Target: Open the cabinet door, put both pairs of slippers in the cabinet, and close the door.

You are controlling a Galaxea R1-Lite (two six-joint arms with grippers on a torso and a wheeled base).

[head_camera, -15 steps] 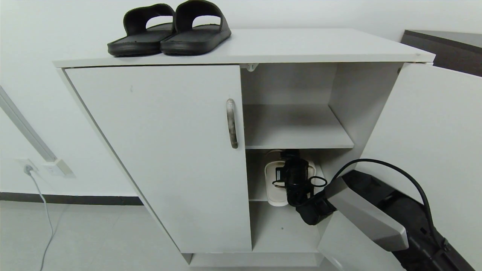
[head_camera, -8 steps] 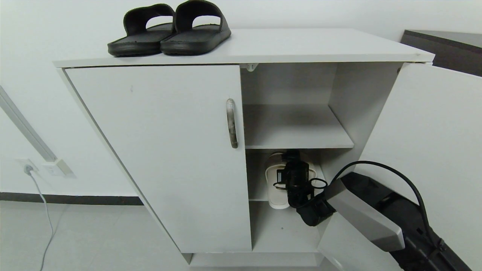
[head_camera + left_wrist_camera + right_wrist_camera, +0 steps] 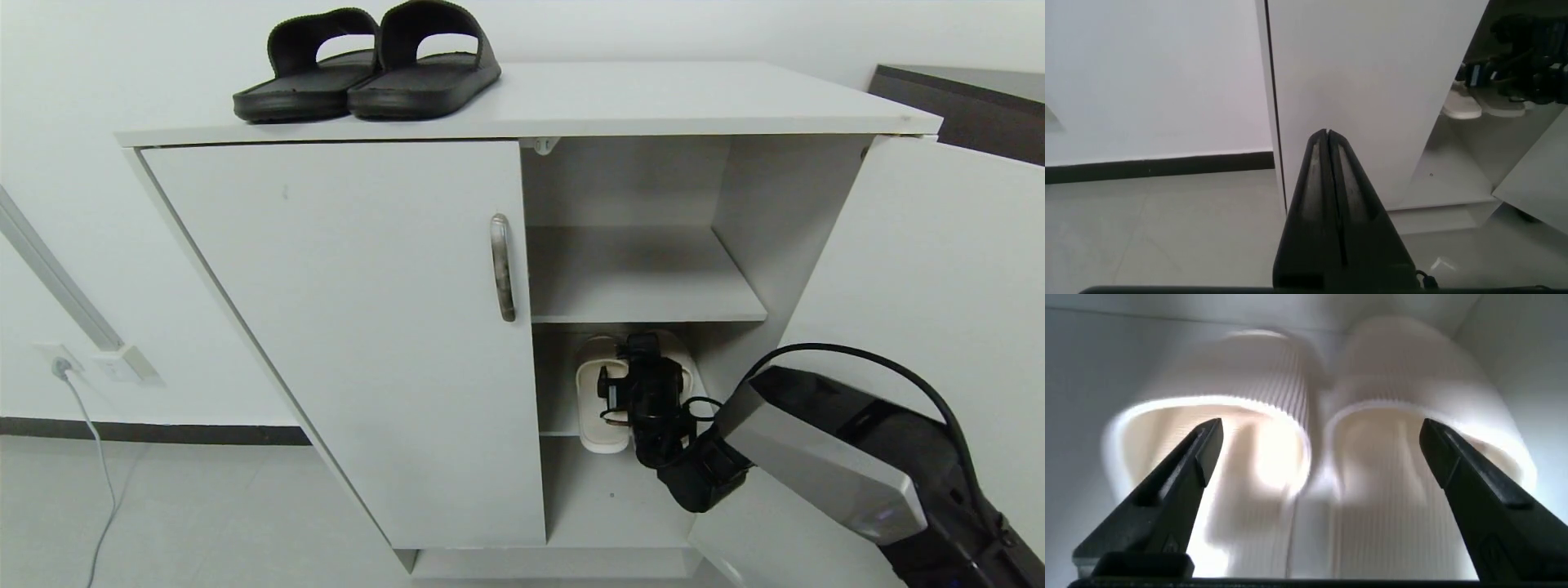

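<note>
A pair of black slippers [image 3: 367,69] lies on top of the white cabinet [image 3: 718,94], at its left end. A pair of white slippers [image 3: 594,400] [image 3: 1315,457] rests side by side on the cabinet's middle shelf. My right gripper [image 3: 647,390] [image 3: 1320,429] is just in front of them, open, a finger to each side and nothing held. The right door [image 3: 922,286] stands open. The left door [image 3: 351,327] with its metal handle [image 3: 502,268] is closed. My left gripper [image 3: 1327,137] hangs shut and empty, low before the left door.
The upper shelf [image 3: 637,282] and the bottom shelf [image 3: 612,498] hold nothing. A wall socket with a cable [image 3: 61,369] is at the left, above grey floor tiles [image 3: 163,523]. A dark piece of furniture [image 3: 963,102] stands behind the open door.
My right arm has drawn back a little toward me and to the right, away from the white slippers, which stay on the shelf. The black slippers and both doors have not moved.
</note>
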